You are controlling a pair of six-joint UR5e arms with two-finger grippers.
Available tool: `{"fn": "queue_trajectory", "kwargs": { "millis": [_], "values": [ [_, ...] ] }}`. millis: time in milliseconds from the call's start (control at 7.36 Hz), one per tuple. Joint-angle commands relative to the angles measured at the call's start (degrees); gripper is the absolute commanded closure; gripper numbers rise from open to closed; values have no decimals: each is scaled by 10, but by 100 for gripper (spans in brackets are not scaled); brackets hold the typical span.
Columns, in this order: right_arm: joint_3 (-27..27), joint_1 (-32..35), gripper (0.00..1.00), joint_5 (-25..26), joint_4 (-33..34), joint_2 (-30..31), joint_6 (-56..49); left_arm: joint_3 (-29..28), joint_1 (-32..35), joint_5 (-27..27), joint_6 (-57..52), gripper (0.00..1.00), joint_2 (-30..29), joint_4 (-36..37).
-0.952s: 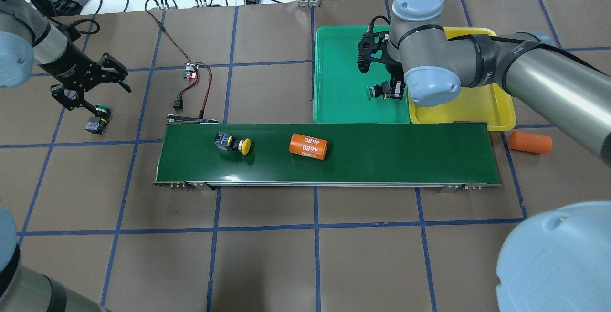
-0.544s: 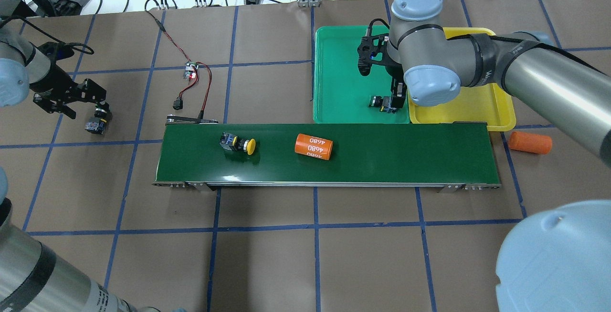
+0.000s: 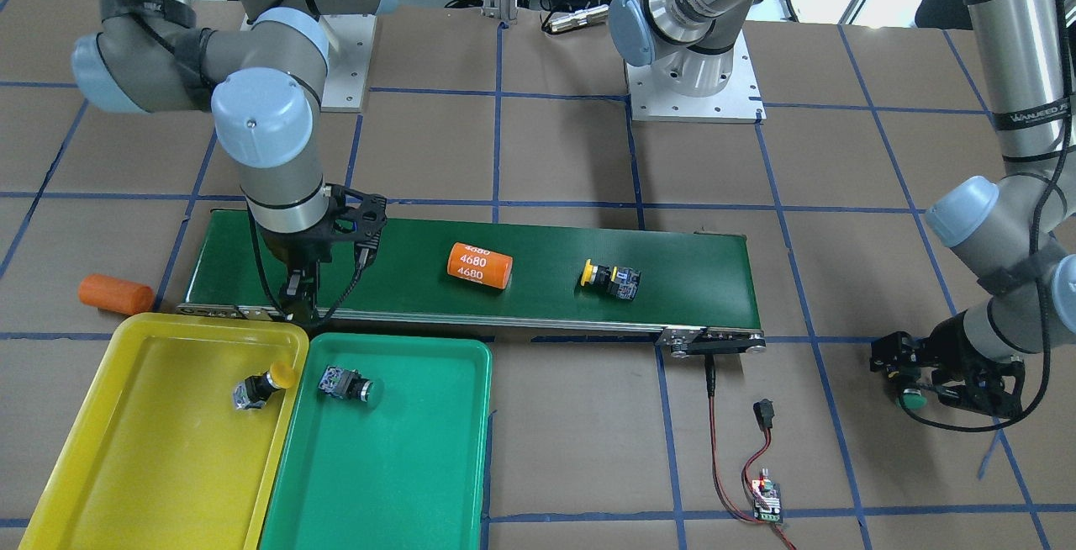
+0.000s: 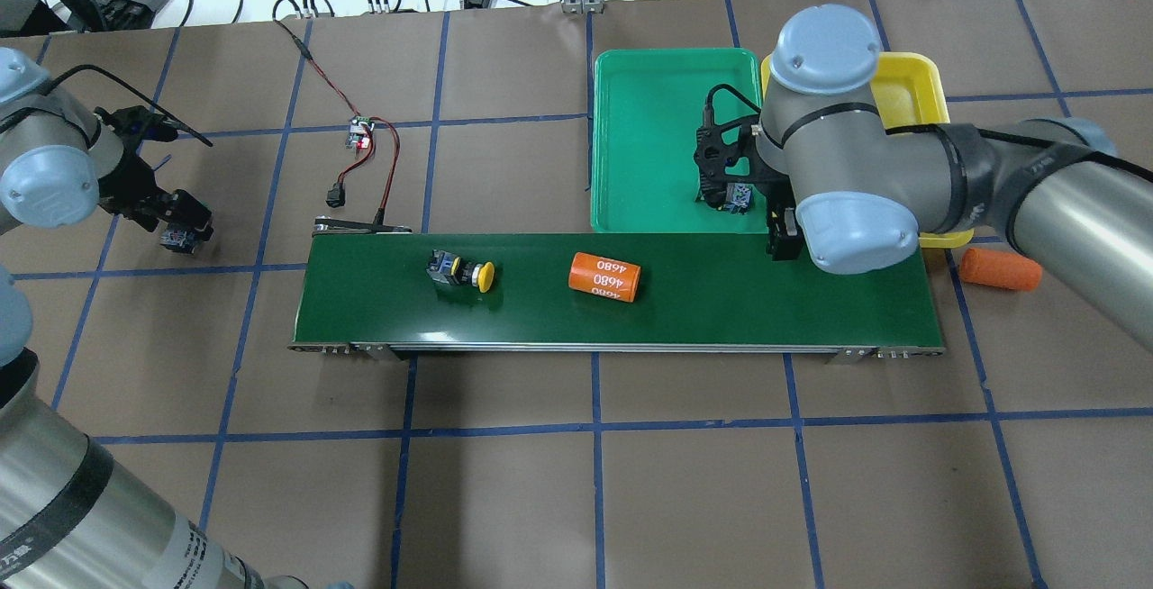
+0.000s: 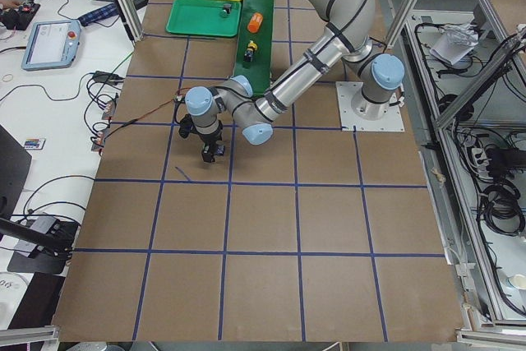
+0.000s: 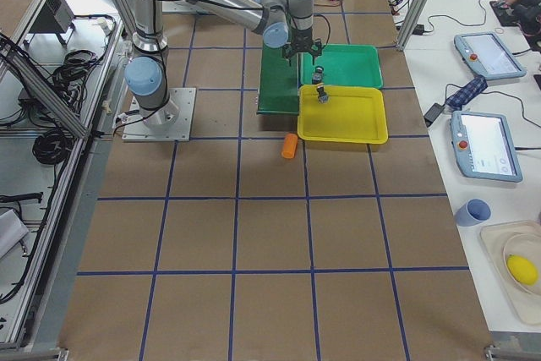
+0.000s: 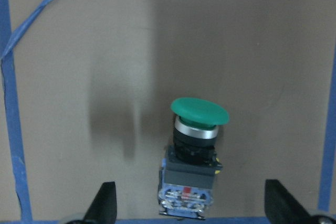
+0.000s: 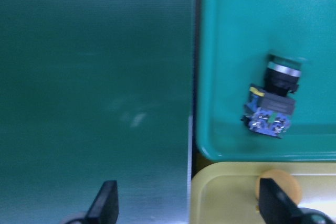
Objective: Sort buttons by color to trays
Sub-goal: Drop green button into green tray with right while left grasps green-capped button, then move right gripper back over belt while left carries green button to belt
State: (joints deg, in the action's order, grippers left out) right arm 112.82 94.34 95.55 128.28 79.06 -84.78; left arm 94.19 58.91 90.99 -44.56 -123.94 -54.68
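My left gripper [image 7: 191,205] [image 4: 176,218] is open, low over the table, its fingers on either side of a green button [image 7: 195,153] [image 3: 910,399] lying there. My right gripper [image 8: 191,208] [image 3: 298,291] is open and empty, above the belt's edge next to the trays. A second green button [image 8: 273,103] [image 3: 349,384] lies in the green tray [image 4: 644,121]. A yellow button [image 3: 261,386] lies in the yellow tray [image 3: 160,449]. Another yellow button [image 4: 464,272] lies on the conveyor belt [image 4: 721,305].
An orange cylinder marked 4680 [image 4: 604,276] lies on the belt, to the right of the yellow button. A second orange cylinder [image 4: 1000,268] lies on the table off the belt's right end. A small circuit board with red and black wires [image 4: 362,134] lies behind the belt's left end.
The green button by my right gripper now lies free in the green tray, and that gripper has moved back over the belt. My left gripper has come down around its green button. Belt items shifted right.
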Motion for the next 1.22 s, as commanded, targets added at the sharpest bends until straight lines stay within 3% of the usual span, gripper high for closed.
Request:
{"fn": "queue_trajectory", "kwargs": {
  "millis": [0,136,272,408,544,952,1088],
  "values": [
    [87,-13,6,-6,39,44,-15,23,3,2,-13,28,5,36],
    [88,-17,11,-8,55,44,-81,22,3,8,-12,54,15,36],
    [89,-20,11,-8,59,44,-93,20,3,29,-13,88,17,38],
    [90,-17,10,-9,58,44,-92,19,-1,24,-27,100,19,37],
    [85,-14,0,-8,58,42,-85,24,2,23,-40,100,33,29],
    [69,-9,0,-6,40,41,-38,54,57,0,-86,100,153,-39],
    [74,-9,0,-8,19,39,-38,95,86,1,-106,100,197,-39]
  ]
}}
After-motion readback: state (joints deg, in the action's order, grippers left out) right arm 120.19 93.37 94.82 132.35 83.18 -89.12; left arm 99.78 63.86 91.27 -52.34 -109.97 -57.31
